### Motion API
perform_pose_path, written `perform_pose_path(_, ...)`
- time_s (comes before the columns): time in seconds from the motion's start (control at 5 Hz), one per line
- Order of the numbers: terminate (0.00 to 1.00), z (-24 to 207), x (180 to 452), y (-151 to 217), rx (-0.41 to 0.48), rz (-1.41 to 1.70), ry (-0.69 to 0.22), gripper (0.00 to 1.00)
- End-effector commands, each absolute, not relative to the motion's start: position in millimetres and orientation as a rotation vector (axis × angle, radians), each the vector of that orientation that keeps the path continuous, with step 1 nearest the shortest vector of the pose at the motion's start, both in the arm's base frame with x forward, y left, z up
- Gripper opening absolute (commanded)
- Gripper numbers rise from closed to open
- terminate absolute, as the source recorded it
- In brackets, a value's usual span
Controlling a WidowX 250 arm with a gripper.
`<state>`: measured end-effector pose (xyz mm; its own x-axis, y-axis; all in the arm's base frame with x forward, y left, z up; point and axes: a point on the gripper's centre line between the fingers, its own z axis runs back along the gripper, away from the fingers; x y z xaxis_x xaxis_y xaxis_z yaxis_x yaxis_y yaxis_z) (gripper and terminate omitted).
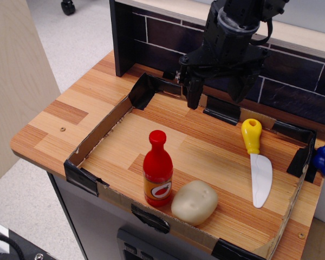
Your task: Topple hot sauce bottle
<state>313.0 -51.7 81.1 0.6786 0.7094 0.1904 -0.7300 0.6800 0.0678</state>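
Wood-topped, the bench [70, 116] carried the hot sauce bottle [157, 169] upright at its near edge beside a beige lump [194, 202], untoppled, while the gripper [216, 92] hung released far behind it.

A single view looks down steeply from the front and above the wooden table [59, 116]. It faces the dark tiled back wall [168, 38], fairly near.

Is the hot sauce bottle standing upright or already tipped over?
Upright. The hot sauce bottle stands on its base with its cap on top, beside the beige lump. The pincer hangs apart.
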Motion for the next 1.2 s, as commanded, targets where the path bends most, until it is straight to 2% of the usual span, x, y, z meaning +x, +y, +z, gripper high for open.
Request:
perform_pose_path(0.0,0.0,81,313,-52,0.142,0.811,-0.153,1.0)
perform_pose_path(0.2,0.0,97,314,-44,0.133,0.874,-0.153,1.0)
perform_pose_path(0.4,0.0,113,303,-31,0.132,0.788,-0.223,1.0)
perform_pose_path(0.6,0.0,122,296,-14,0.103,0.697,-0.237,1.0)
perform_pose_path(1.0,0.0,111,272,-6,0.079,0.653,-0.164,1.0)
